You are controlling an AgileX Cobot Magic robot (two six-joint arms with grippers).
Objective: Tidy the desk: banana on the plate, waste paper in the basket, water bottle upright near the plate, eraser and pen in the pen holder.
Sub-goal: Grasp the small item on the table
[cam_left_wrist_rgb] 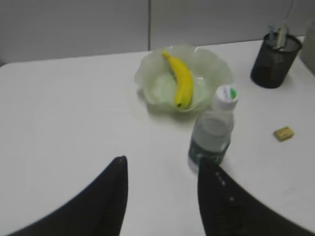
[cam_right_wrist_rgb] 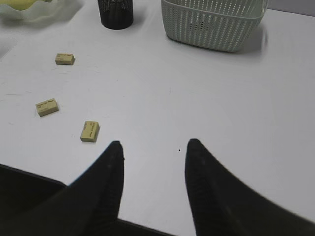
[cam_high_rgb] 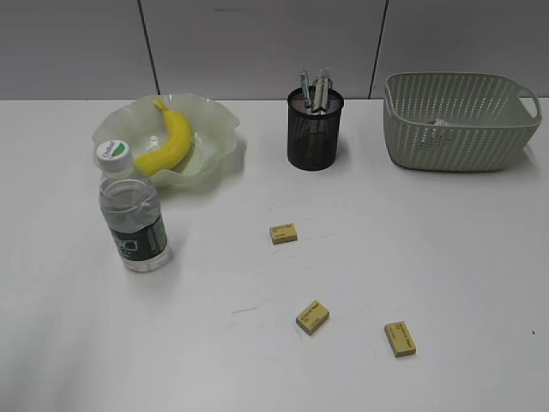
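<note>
The yellow banana (cam_high_rgb: 170,139) (cam_left_wrist_rgb: 181,81) lies in the pale green wavy plate (cam_high_rgb: 214,129) (cam_left_wrist_rgb: 147,73). Just in front of the plate the water bottle (cam_high_rgb: 132,210) (cam_left_wrist_rgb: 211,130) stands upright. The black mesh pen holder (cam_high_rgb: 314,133) (cam_left_wrist_rgb: 273,61) (cam_right_wrist_rgb: 116,12) holds pens (cam_high_rgb: 313,88). Three yellow erasers lie on the desk (cam_high_rgb: 283,233) (cam_high_rgb: 313,317) (cam_high_rgb: 400,338) (cam_right_wrist_rgb: 90,131). A bit of white waste paper (cam_high_rgb: 439,124) shows through the basket (cam_high_rgb: 459,129) (cam_right_wrist_rgb: 216,22). My left gripper (cam_left_wrist_rgb: 161,167) is open and empty above the desk, near the bottle. My right gripper (cam_right_wrist_rgb: 153,150) is open and empty, with an eraser close to its left finger.
The white desk (cam_high_rgb: 446,257) meets a grey panelled wall behind. Its near edge shows dark at the bottom of the right wrist view. Neither arm shows in the exterior view.
</note>
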